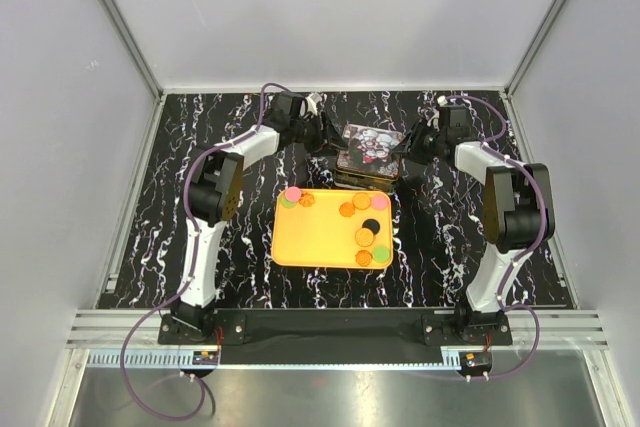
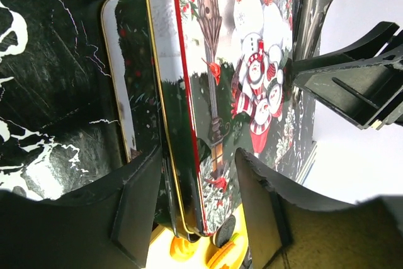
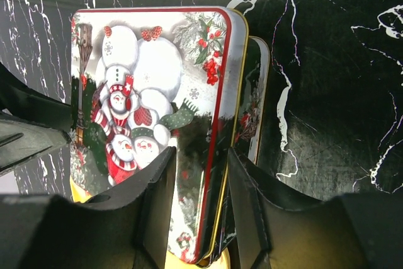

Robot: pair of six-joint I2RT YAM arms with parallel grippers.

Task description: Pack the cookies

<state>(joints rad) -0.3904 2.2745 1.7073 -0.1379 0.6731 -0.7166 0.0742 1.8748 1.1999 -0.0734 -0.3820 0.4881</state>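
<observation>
Here the cookies (image 1: 365,238) all lie on the flat yellow-orange tray (image 1: 320,237) at the middle of the black marbled table (image 1: 150,227). A few pink, green and orange ones sit at its far left corner, and a looser run of mostly orange ones, with a black, a pink and a green among them, goes down its right side. Just beyond the tray's far edge stands a tin, and both arms reach in to it from either side. Its snowman-printed tin lid (image 1: 368,142) sits askew over the tin base (image 2: 126,74), so a strip of the base shows beside the lid in both wrist views. The right gripper (image 3: 201,155) has the lid's red-and-gold rim between its two fingers, which stand apart on either side of it, not clamped on the lid. The left gripper (image 2: 201,155) straddles the opposite rim of the lid. One finger (image 2: 135,206) is on the outside and the other over the printed face, but whether they press on the lid I cannot tell from these views. Each wrist camera catches the other gripper across the lid.
</observation>
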